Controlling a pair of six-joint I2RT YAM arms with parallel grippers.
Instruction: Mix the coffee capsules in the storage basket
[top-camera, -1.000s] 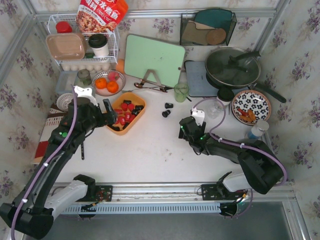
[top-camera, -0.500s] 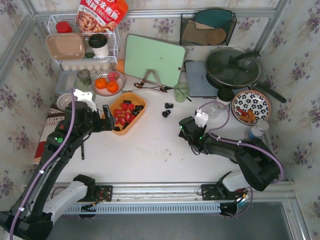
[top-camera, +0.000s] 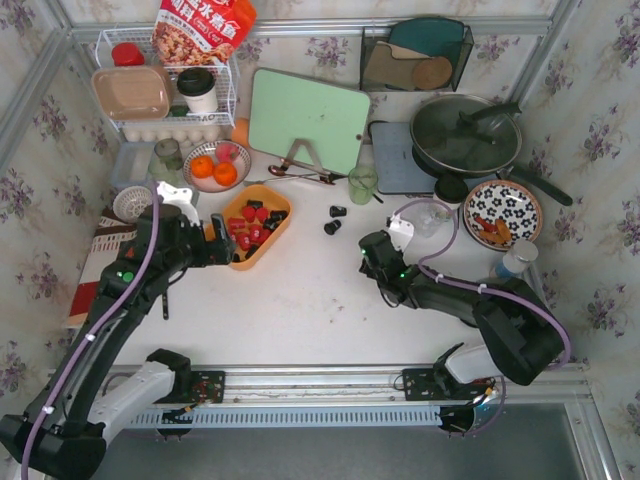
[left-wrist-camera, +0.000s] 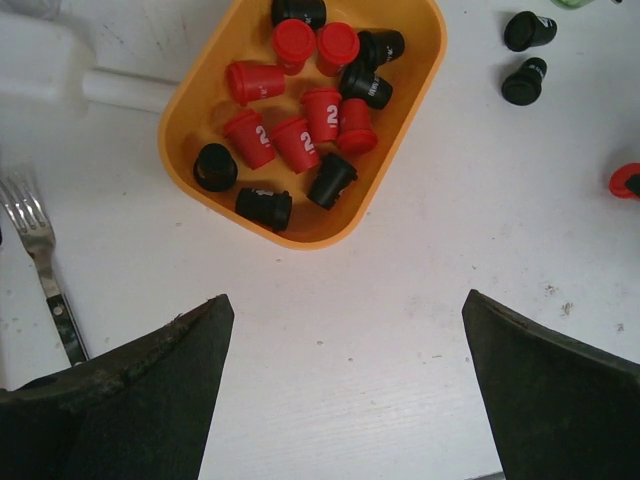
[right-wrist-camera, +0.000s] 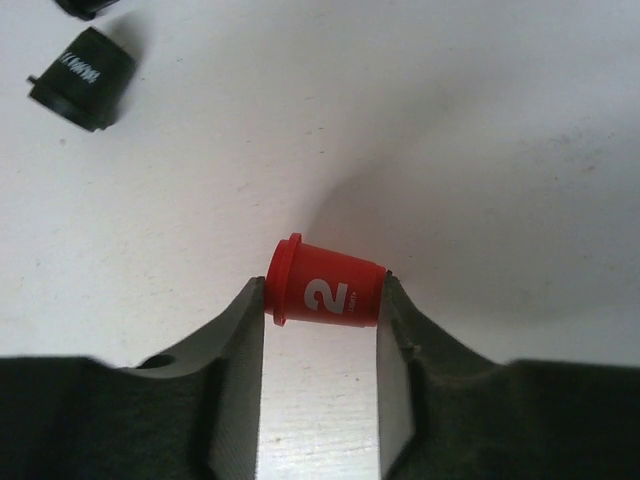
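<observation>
The right gripper (right-wrist-camera: 322, 312) pinches a red capsule (right-wrist-camera: 325, 293) lying on its side on the white table (right-wrist-camera: 480, 150), with its fingers apparently touching both ends. The left gripper (left-wrist-camera: 345, 305) hovers spread wide near the orange basket (left-wrist-camera: 300, 232), where red and black capsules (left-wrist-camera: 300, 140) lie jumbled. Two loose black capsules (left-wrist-camera: 527, 30) sit on the table between the arms.

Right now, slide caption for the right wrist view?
Right claw grips a red capsule marked 2, lying on its side on the white table; two black capsules lie beyond.
</observation>
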